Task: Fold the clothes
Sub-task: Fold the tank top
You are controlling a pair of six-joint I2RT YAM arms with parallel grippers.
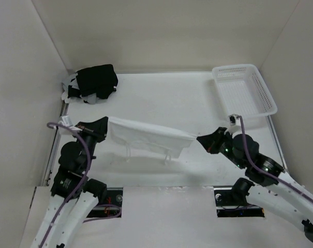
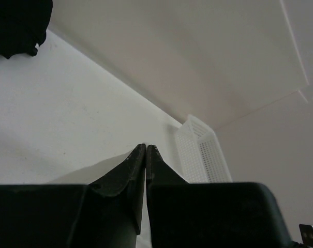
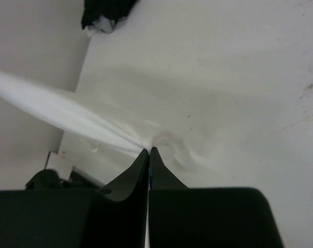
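1. White table (image 1: 182, 98), pale walls; black bundle (image 1: 95, 81) back-left corner, mesh basket (image 1: 234, 67) back-right.
2. Thin white camisole (image 1: 148, 138) stretched btwn both arms, raised off table near front, straps dangling.
3. At its left end, left gripper (image 1: 107, 127) clamped tight on fabric.
4. At its right end, right gripper (image 1: 199, 138) pinching fabric, jaws fully together.

The left gripper (image 2: 146, 148) fills the lower part of the view. Its two black fingers (image 2: 126, 178) are closed on the white camisole with a slight gap between them, and a soft shadow lies on the white table (image 2: 53, 119) just beside them. A black bundle of cloth (image 2: 16, 23) sits at the top-left corner of the view, partly cut off by the frame edge and well apart from the fingers. A white mesh basket (image 2: 200, 155) stands beyond the fingertips and to their right, near the line where the table meets the beige wall (image 2: 197, 51).
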